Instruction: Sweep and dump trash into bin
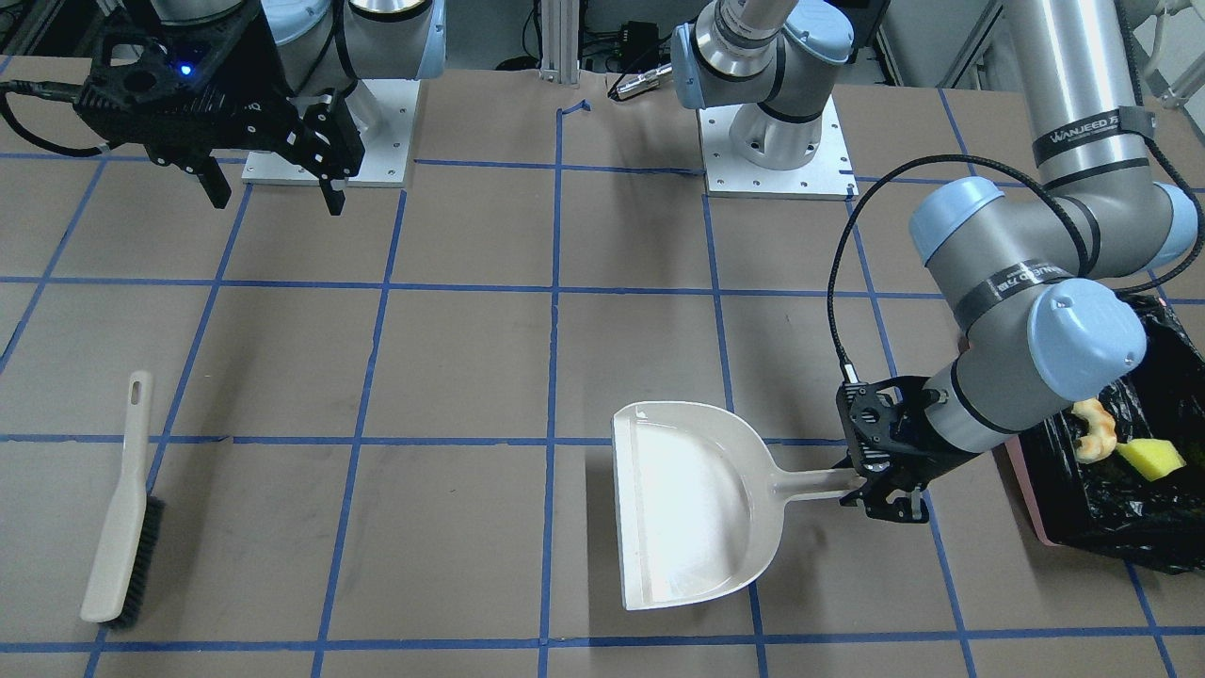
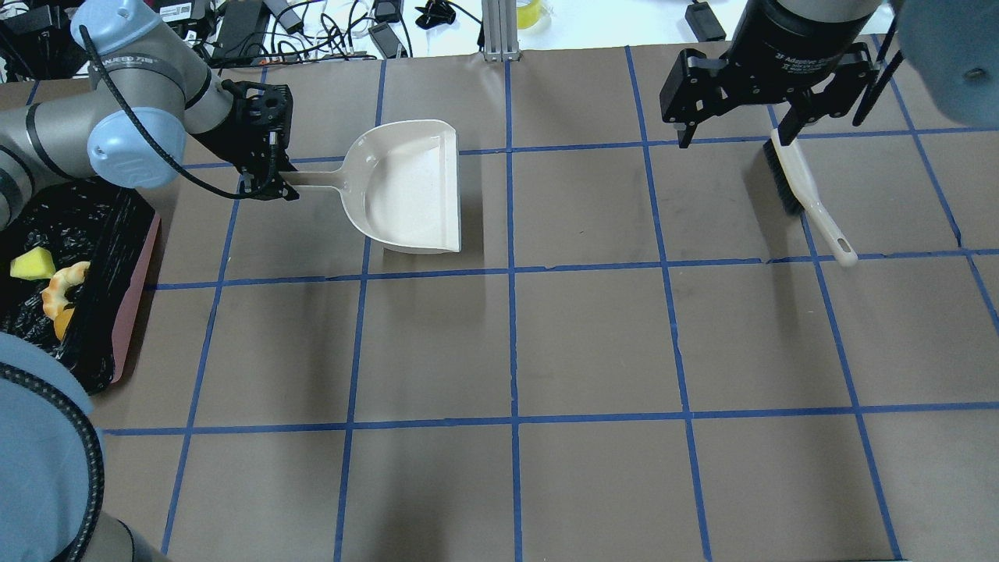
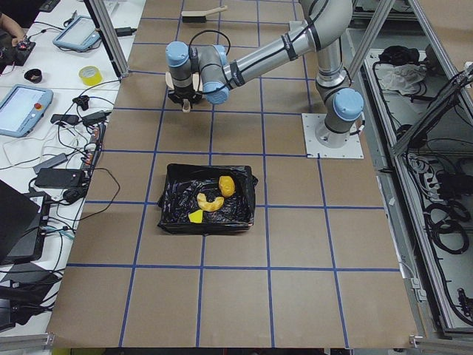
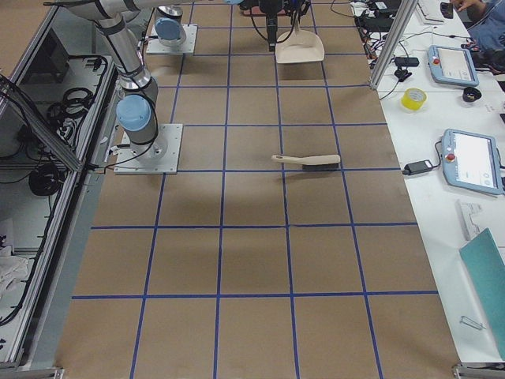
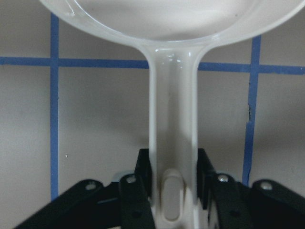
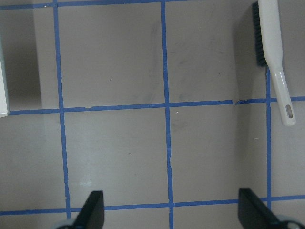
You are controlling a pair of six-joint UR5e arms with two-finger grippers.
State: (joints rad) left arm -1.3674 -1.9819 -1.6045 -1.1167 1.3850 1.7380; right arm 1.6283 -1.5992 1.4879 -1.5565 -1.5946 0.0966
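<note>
The trash lies inside the bin [image 2: 137, 290], on its black bag: a yellow-green wedge [image 2: 31, 264], a curved bread piece [image 2: 64, 282] and an orange lump [image 3: 227, 185]. The beige dustpan [image 2: 410, 191] is held up above the table with nothing in it. My left gripper [image 2: 282, 184] is shut on the end of the dustpan's handle [image 5: 174, 119], one finger on each side. My right gripper [image 2: 734, 129] hangs open and empty high above the brush [image 2: 804, 187]. The brush lies on the table on my right side.
The bin stands at the table's left end, beside the left arm's elbow [image 2: 129, 148]. Blue tape lines [image 2: 511, 343] grid the brown table. Both arm bases [image 1: 772, 141] are bolted on at the robot's side. A bench with tablets and cables [image 3: 44, 111] runs along the table's side across from the arm bases.
</note>
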